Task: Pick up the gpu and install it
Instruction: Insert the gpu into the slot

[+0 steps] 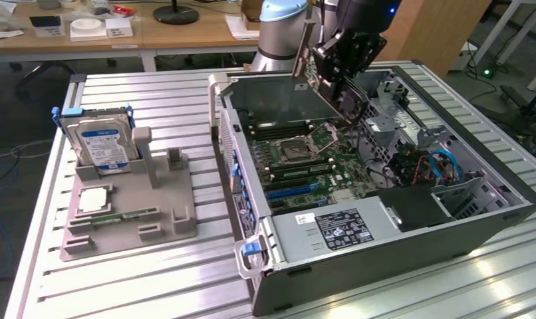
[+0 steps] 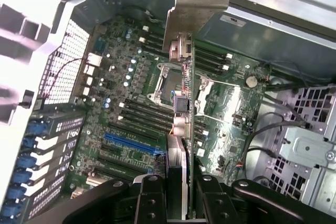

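Grip: my fingers (image 2: 152, 199) are closed partway, one pad on each face of the gpu (image 1: 332, 85). The card sits edge-on in the gripper (image 2: 181, 195), and no gap shows between pads and board.

Card: it hangs above the motherboard (image 2: 131, 108), clear of it and touching nothing. Its pale metal bracket (image 2: 195, 3) is the end nearest me. In the exterior view the card is tilted, not square to the motherboard.

Below: the long edge of the card runs over the CPU socket (image 2: 167, 85). The blue slot (image 2: 131, 144) lies off to one side of that line, not under it.

Around: the case (image 1: 481, 219) lies open on its side, its walls standing up around the motherboard. Blue and red cables (image 1: 441, 163) bunch beside the motherboard, near the drive bays.

Risks, as I judge them:
- Tilt: if it is not levelled, one corner of the edge connector meets the motherboard first and may jam or scrape parts.
- Offset: a card seated off the slot line presses on the socket area or neighbouring slots.
- Bracket: it may catch the case wall beside the motherboard.
- Hold: I grip near the middle only, so any contact load could pivot the card between my pads.
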Controlling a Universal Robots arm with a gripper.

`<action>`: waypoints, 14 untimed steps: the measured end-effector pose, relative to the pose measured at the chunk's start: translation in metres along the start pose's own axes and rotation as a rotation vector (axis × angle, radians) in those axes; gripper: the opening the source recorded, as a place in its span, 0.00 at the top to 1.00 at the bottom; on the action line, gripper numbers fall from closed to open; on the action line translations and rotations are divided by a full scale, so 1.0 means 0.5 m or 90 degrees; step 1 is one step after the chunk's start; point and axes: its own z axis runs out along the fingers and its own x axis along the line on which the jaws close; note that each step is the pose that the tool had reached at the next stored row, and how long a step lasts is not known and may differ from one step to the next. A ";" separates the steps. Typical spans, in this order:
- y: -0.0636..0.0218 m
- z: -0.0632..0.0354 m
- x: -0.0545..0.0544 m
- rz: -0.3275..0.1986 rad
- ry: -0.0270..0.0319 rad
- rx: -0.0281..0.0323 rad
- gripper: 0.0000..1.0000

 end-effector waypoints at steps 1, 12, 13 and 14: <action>-0.001 0.000 0.000 -0.005 0.0003 0.0000 0.73; -0.005 0.000 0.002 -0.070 0.0044 0.0001 0.73; -0.006 0.000 0.002 -0.075 0.0047 0.0001 0.73; -0.006 -0.001 0.002 -0.080 0.0051 0.0001 0.73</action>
